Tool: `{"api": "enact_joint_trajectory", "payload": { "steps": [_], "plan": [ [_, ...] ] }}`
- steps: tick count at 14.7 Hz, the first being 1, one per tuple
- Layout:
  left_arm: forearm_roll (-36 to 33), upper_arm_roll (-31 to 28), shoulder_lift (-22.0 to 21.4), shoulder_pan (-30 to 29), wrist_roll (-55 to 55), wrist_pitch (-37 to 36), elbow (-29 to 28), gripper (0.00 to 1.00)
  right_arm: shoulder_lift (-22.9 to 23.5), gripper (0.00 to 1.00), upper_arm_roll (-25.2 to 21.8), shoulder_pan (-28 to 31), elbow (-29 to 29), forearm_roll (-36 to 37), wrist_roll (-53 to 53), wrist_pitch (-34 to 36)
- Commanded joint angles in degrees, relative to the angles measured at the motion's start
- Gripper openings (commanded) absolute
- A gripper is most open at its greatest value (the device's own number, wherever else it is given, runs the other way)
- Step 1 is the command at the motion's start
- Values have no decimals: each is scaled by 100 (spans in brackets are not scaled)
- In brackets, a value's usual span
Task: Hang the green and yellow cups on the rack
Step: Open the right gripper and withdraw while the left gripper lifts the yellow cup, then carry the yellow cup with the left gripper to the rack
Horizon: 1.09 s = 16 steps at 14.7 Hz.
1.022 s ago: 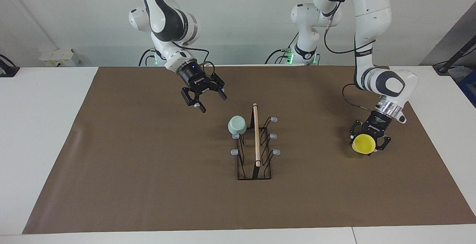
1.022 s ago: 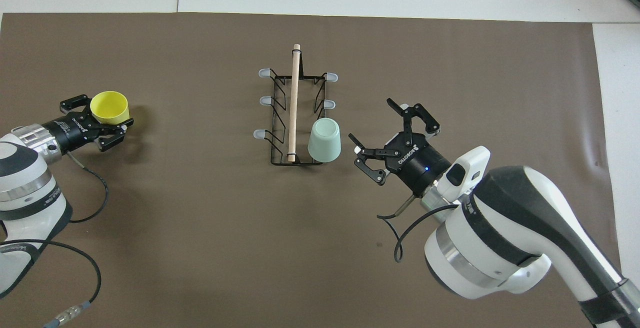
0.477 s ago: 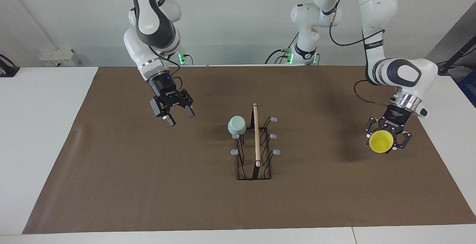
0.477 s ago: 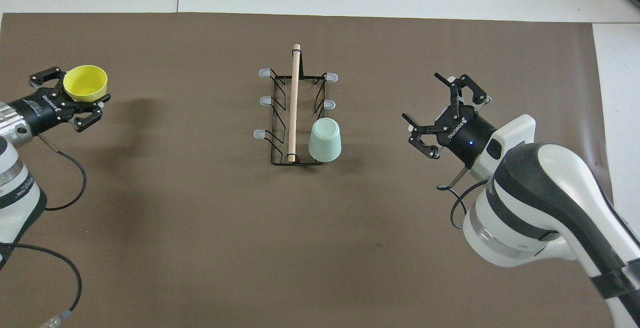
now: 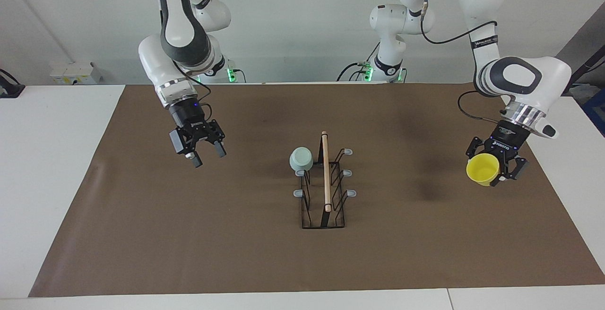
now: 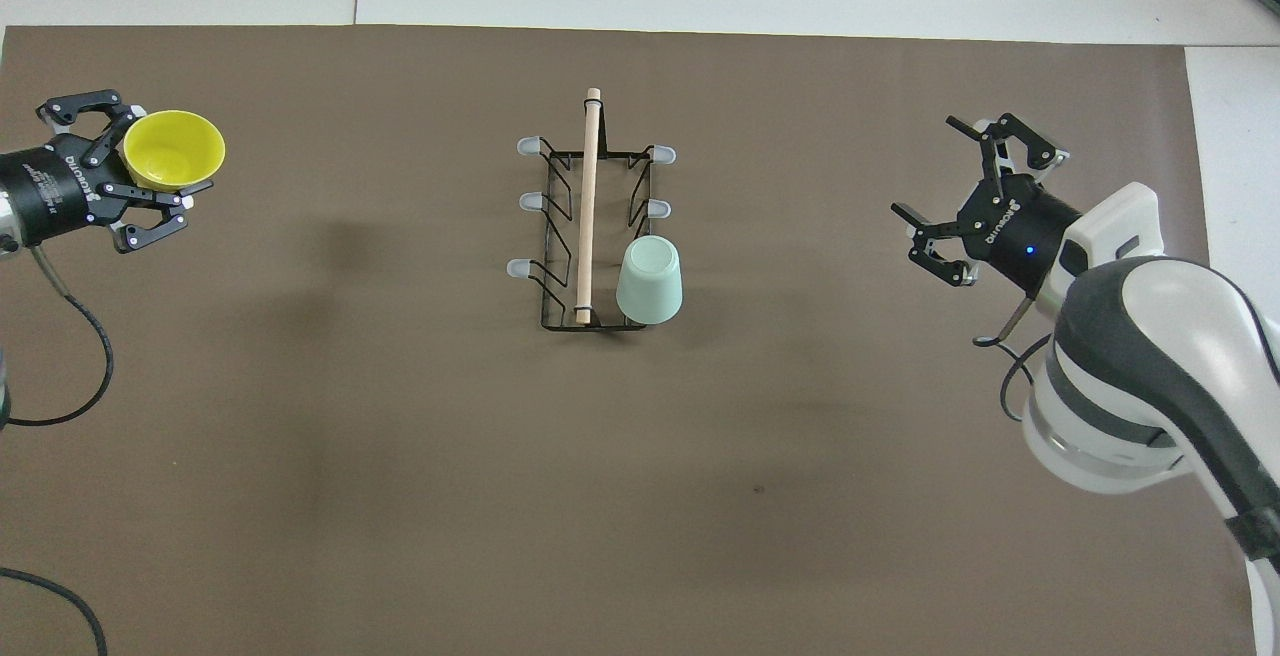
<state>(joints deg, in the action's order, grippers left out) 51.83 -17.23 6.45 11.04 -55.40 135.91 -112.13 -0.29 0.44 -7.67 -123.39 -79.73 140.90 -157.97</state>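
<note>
Looking like smooth plastic with a soft sheen: yellow cup point(image 5: 482, 169) and mint green cup point(image 5: 301, 159). Showing thin black wire, seemingly metal, on the rack point(image 5: 323, 204), with a pale matt wooden rod point(image 5: 325, 170) (grain not being visible). Covering the table, a matt brown sheet point(image 5: 189, 234), looking like paper or cloth.
</note>
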Motion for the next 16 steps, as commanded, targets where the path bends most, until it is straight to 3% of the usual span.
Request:
{"api": "enact_joint_trajectory", "payload": {
  "steps": [1, 5, 7, 10, 16],
  "plan": [
    [-1231, 490, -424, 57, -523, 120, -142, 0, 29, 100, 35, 616, 156, 1516, -1157, 1010],
    [-3007, 1377, -768, 57, -1348, 128, -204, 0, -41, 100, 26, 1162, 684, 3802, -3231, 2172],
    [-4227, 1826, -786, 48, -1989, 137, -203, 0, -50, 100, 18, 1172, 904, 4551, -4084, 2490],
    [-5285, 2249, -777, 48, -2729, 356, -212, 0, -50, 100, 26, 1128, 1054, 5649, -5358, 2535],
    [-8289, 2987, -637, 65, -4486, 392, -361, 0, -59, 100, 70, 1057, 1142, 7462, -8277, 2535]
  ]
}}
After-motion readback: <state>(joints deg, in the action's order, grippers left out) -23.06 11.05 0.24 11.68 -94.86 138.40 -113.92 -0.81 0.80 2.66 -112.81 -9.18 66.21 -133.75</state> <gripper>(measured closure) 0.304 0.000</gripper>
